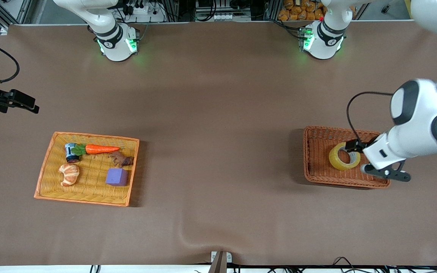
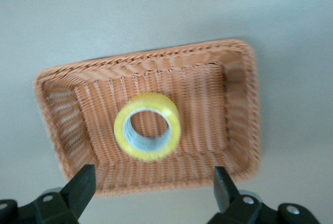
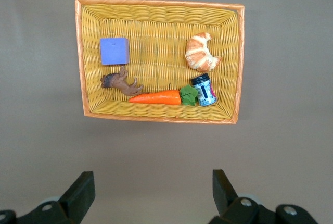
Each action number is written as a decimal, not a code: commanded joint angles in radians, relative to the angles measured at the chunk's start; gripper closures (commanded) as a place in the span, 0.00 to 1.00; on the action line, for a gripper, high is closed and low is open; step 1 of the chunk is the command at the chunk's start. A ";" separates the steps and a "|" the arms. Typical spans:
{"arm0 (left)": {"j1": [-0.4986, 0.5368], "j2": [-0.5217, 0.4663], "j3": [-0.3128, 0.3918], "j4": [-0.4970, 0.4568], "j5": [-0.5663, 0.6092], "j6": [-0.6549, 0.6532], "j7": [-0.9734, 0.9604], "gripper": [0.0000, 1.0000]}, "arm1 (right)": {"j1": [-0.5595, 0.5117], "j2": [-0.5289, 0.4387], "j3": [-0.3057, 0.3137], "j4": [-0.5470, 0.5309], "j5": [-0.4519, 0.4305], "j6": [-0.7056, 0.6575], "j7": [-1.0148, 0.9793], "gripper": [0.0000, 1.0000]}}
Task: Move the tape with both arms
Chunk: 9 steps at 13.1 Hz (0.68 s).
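Observation:
The tape (image 1: 343, 156), a yellowish ring with a pale grey core, lies flat in the brown wicker basket (image 1: 317, 172) at the left arm's end of the table. My left gripper (image 1: 387, 173) hangs over that basket's edge, open and holding nothing. In the left wrist view the tape (image 2: 148, 126) sits free in the basket (image 2: 229, 78), clear of the spread left gripper (image 2: 153, 187). My right gripper (image 1: 29, 104) waits in the air over the bare cloth at the right arm's end. In the right wrist view this gripper (image 3: 153, 190) is open with nothing between its fingers.
A yellow wicker tray (image 1: 49, 182) at the right arm's end holds a carrot (image 1: 101, 149), a croissant (image 1: 69, 174), a purple cube (image 1: 117, 176), a small jar (image 1: 71, 152) and a brown toy animal (image 1: 121, 159). Brown cloth covers the table between the two baskets.

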 commanded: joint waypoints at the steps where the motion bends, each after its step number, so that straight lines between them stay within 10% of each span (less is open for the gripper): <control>1: -0.002 -0.176 -0.035 -0.003 0.022 -0.109 -0.045 0.00 | 0.002 -0.008 -0.004 0.000 -0.003 -0.008 -0.001 0.00; 9: 0.065 -0.239 -0.037 0.110 0.007 -0.194 -0.048 0.00 | 0.001 -0.008 -0.006 0.000 -0.003 -0.010 -0.007 0.00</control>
